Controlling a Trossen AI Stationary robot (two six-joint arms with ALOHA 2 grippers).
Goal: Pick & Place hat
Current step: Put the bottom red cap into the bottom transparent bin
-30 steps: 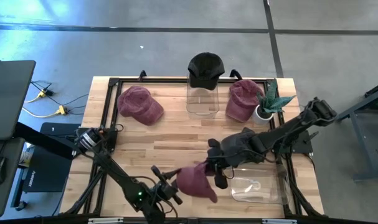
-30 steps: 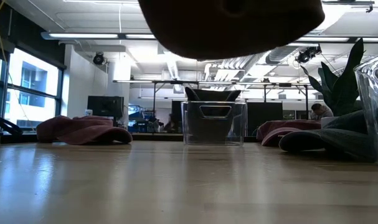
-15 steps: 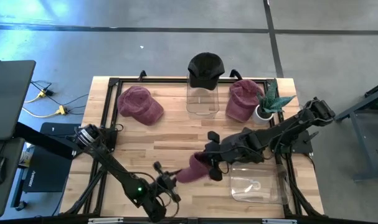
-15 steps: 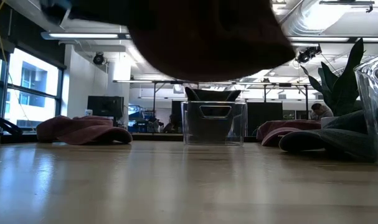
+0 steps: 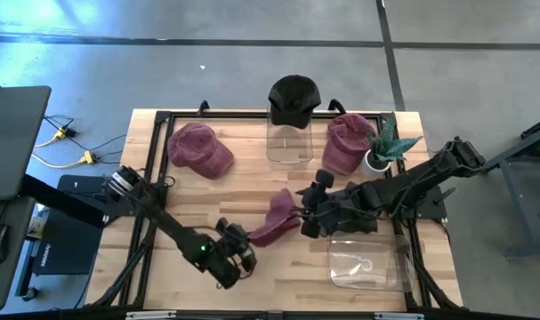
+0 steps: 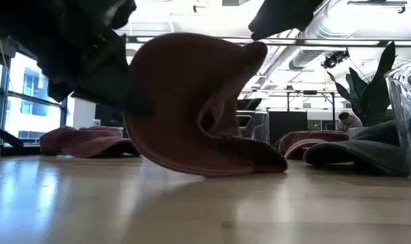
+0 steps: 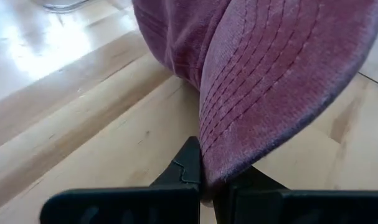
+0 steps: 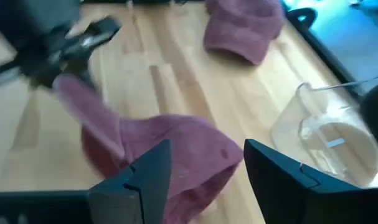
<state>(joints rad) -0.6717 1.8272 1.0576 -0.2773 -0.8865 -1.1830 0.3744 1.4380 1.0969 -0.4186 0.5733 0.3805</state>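
Note:
A maroon hat (image 5: 274, 220) stands on its edge in the middle of the table; its lower rim (image 6: 219, 166) is on the wood. My left gripper (image 7: 207, 186) is at its near-left side, shut on the brim. My right gripper (image 8: 204, 180) hangs open just above and to the right of the hat's crown (image 8: 176, 146), touching nothing. In the low view the left gripper (image 6: 90, 61) is the dark mass at the left and the right gripper (image 6: 286, 13) shows at the top. My left gripper pinches the edge of the hat's brim (image 7: 238, 149) between its two fingers. The fingers come from the table's near-left side, slanting down. The hat stands tilted on edge, its crown end on the table beyond the fingers.
Another maroon hat (image 5: 200, 149) lies at the far left and one more (image 5: 345, 142) at the far right beside a potted plant (image 5: 382, 147). A black hat (image 5: 294, 98) sits on a clear container (image 5: 287, 147) at the far middle. A second clear container (image 5: 366, 267) is near right.
My left gripper has moved down, rolled, and shut on the hat's brim. My right gripper has opened and let go of the hat. The hat, hanging clear before, has come down and now stands on the table, a little farther from the near edge.

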